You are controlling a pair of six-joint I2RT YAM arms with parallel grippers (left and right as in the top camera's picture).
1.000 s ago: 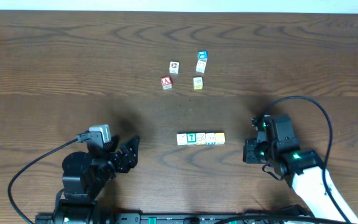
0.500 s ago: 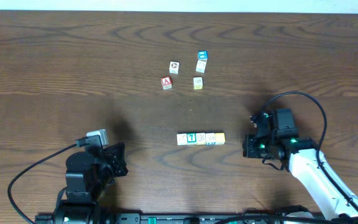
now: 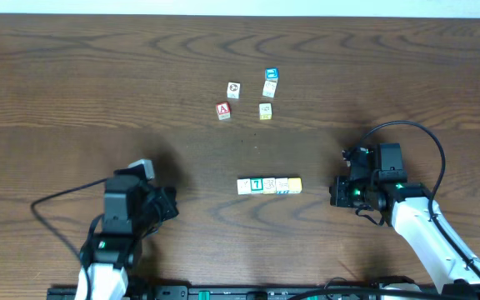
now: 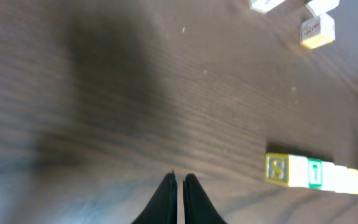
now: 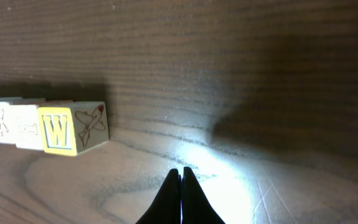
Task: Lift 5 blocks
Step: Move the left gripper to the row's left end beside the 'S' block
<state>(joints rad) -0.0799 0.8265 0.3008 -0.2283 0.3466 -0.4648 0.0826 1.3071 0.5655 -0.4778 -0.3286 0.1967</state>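
Observation:
The blocks (image 3: 269, 185) lie in a tight straight row on the dark wooden table, one of them showing a green "7" (image 3: 257, 184). My left gripper (image 3: 170, 203) is moving, shut and empty, well to the left of the row. In the left wrist view its closed tips (image 4: 179, 179) point past the row's yellow "S" end (image 4: 276, 168). My right gripper (image 3: 333, 193) sits just right of the row, also shut and empty. Its wrist view shows the closed tips (image 5: 180, 171) right of the yellow "W" end block (image 5: 58, 130).
Further back lie loose cubes: a red "A" cube (image 3: 222, 110), a white one (image 3: 233, 89), a blue-topped one (image 3: 272, 75), a cream one (image 3: 268, 88) and a yellowish one (image 3: 266, 111). A cable loops over the right arm (image 3: 427, 146).
My left gripper has gone from open to shut and its arm has swung to point at the row. The right gripper has shifted slightly down. The blocks have not moved.

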